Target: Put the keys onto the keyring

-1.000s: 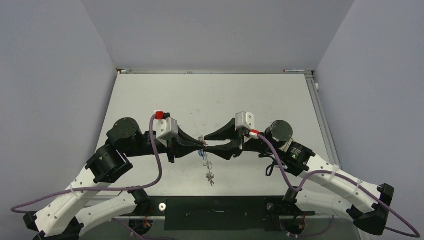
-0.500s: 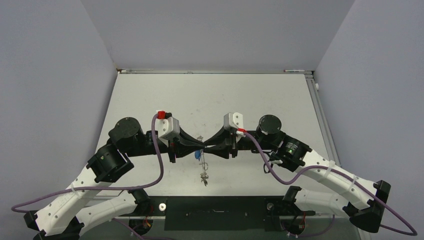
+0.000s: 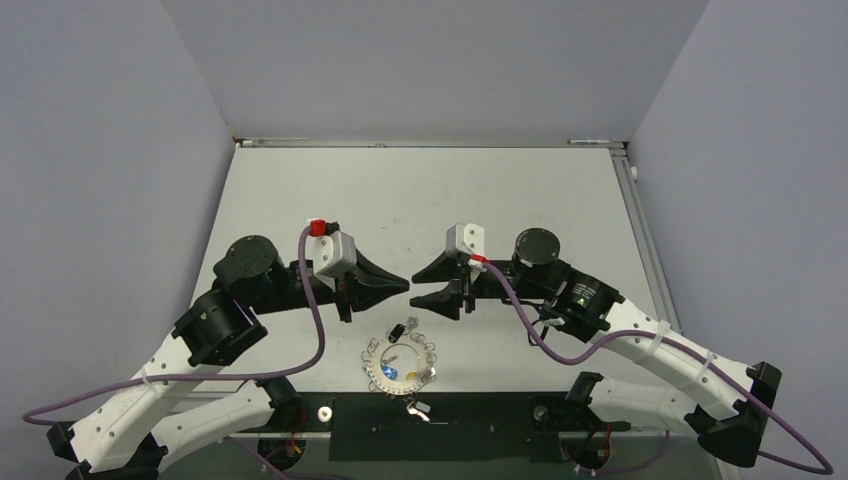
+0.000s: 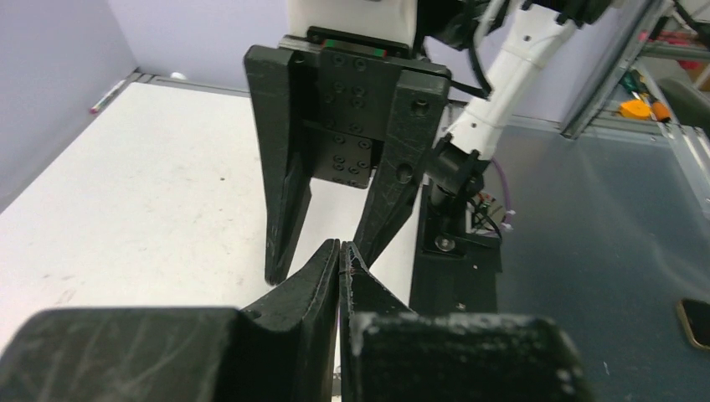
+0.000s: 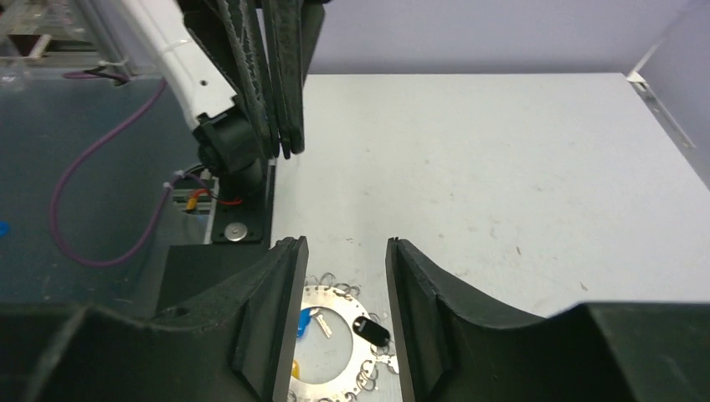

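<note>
The keyring (image 3: 379, 378) lies flat with small keys (image 3: 393, 373) at the worktop's (image 3: 450, 200) near edge. It is probably thin, stiff, light and slippery, so pinch its rim. The left hand (image 3: 406, 283) is pressed together and the right hand (image 3: 415, 285) is spread; both are empty.

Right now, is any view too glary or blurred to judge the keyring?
Top external: even light, the large thin silvery metal keyring tiny but sharp. Right wrist: it shows clearly inside the open right pincer. Left wrist: sharp, no keyring in frame, only the shut left pincer and the open right one.
</note>
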